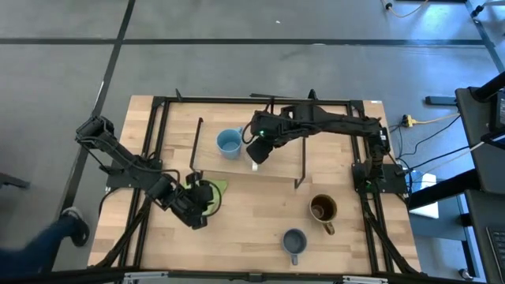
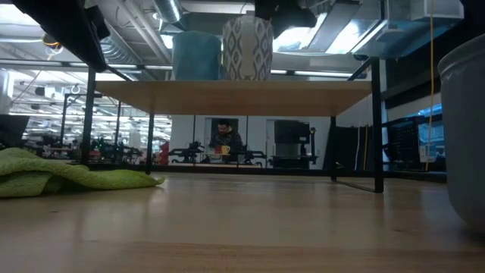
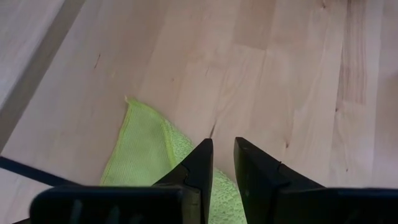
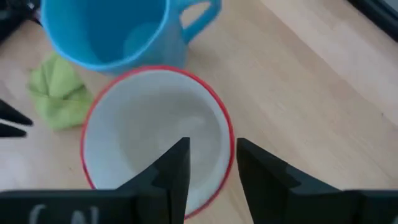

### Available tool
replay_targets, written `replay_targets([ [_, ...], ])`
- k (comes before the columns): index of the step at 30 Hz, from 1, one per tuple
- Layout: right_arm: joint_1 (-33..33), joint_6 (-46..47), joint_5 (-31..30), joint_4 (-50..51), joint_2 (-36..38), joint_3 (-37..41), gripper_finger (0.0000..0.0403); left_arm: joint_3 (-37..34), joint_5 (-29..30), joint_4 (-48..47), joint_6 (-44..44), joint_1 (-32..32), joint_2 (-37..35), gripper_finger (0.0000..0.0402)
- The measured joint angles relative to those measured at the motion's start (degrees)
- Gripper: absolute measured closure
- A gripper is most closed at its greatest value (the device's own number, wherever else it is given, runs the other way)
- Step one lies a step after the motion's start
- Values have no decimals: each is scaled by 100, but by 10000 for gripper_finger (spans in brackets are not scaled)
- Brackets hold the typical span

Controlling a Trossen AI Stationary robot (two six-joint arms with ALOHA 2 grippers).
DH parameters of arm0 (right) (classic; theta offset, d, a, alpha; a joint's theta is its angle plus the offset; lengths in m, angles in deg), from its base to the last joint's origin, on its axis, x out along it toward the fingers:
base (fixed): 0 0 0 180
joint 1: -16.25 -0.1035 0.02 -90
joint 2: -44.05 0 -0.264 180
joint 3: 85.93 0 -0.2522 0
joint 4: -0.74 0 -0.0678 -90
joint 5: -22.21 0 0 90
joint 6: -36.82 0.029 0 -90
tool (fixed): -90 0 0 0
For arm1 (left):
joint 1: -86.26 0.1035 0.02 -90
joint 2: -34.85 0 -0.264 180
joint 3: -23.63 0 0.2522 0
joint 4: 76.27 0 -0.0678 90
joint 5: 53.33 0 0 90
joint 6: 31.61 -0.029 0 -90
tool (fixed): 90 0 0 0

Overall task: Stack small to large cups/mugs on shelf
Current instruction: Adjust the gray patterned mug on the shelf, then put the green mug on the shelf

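Right gripper (image 4: pixel 208 163) released astride white mug (image 4: pixel 155 134) rim on shelf (image 1: pixel 276 167); left gripper (image 3: pixel 222 163) clenching nothing over green cloth (image 3: pixel 146 149); person (image 2: pixel 225 139) in room behind

A robotics lab or workshop, probably: a wooden table (image 1: pixel 260 221) in a black frame stands on grey concrete floor (image 1: pixel 237 63), with exposed ceiling ducts (image 2: pixel 136 45) and a person (image 2: pixel 224 141) at distant benches.
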Motion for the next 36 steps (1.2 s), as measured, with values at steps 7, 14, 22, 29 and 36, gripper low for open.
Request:
replay_targets([
  [7,-2,-29,2,382,2,94,299,0,2,0,-1,26,0,340],
  [14,-9,-86,-2,221,2,97,310,0,2,2,-1,26,0,340],
  [22,-12,-398,-452,-133,22,-376,311,0,-2,4,-1,26,0,340],
  [29,-40,-18,-1394,1412,221,-1057,311,0,-2,7,-95,26,0,340],
  [36,-227,1067,-570,1445,1246,1221,311,0,-11,100,-148,26,2,340],
])
